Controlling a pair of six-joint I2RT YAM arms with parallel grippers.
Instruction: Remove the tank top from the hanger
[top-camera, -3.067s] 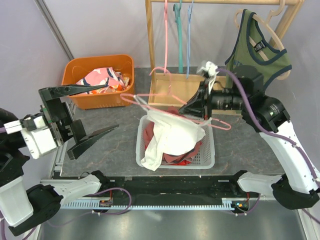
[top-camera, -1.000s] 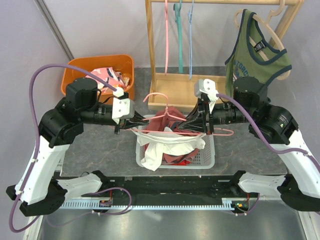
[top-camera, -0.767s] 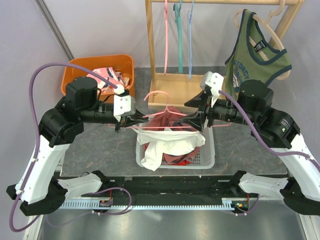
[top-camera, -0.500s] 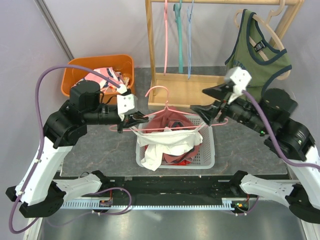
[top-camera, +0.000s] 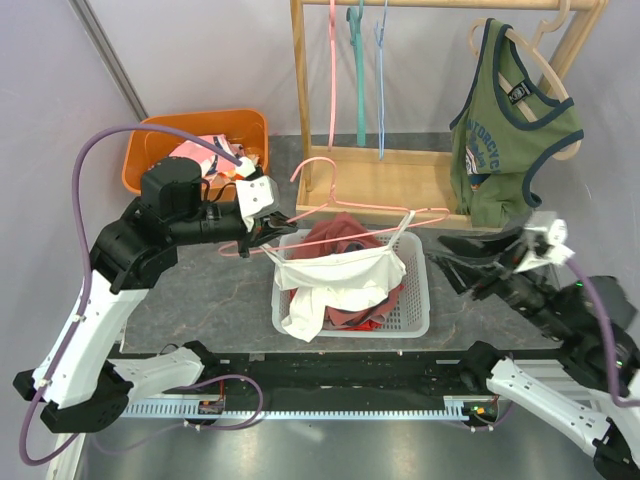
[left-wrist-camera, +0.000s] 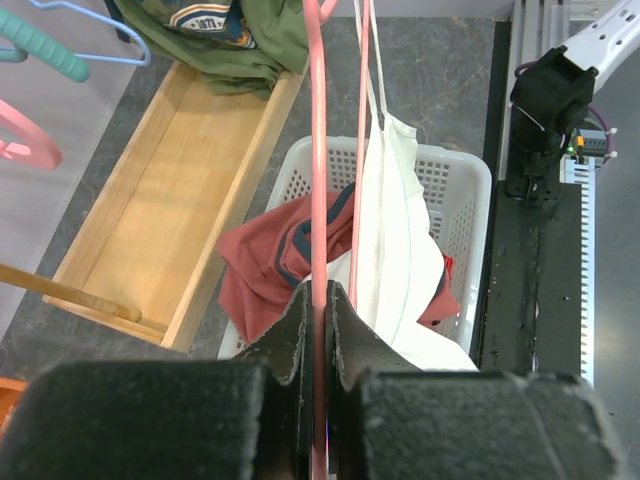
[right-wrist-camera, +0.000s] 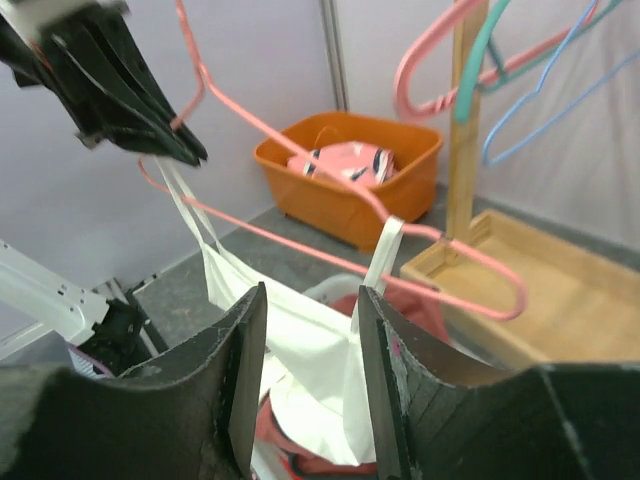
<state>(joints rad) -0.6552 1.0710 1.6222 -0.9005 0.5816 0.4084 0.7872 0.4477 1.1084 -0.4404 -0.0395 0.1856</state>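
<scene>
**Containers**
- White mesh basket, near the front edge of the counter. It holds a red garment with the body of the white tank top heaped over it.
- Orange bin, back left. It holds pink patterned clothes.
- Wooden rack tray, behind the basket. A green tank top hangs above its right end.

**Task item**
- Both straps of the white tank top are looped over the pink hanger, which is held level above the basket.

**My arms**
- My left pincer reaches in from the left and is clamped tight on the hanger's left end.
- My right pincer is raised, right of the basket. It stands partly apart, grips nothing, and is clear of hanger and cloth.

**Room**
- Bare counter shows on both sides of the basket.
- The rack stands just behind it.
</scene>
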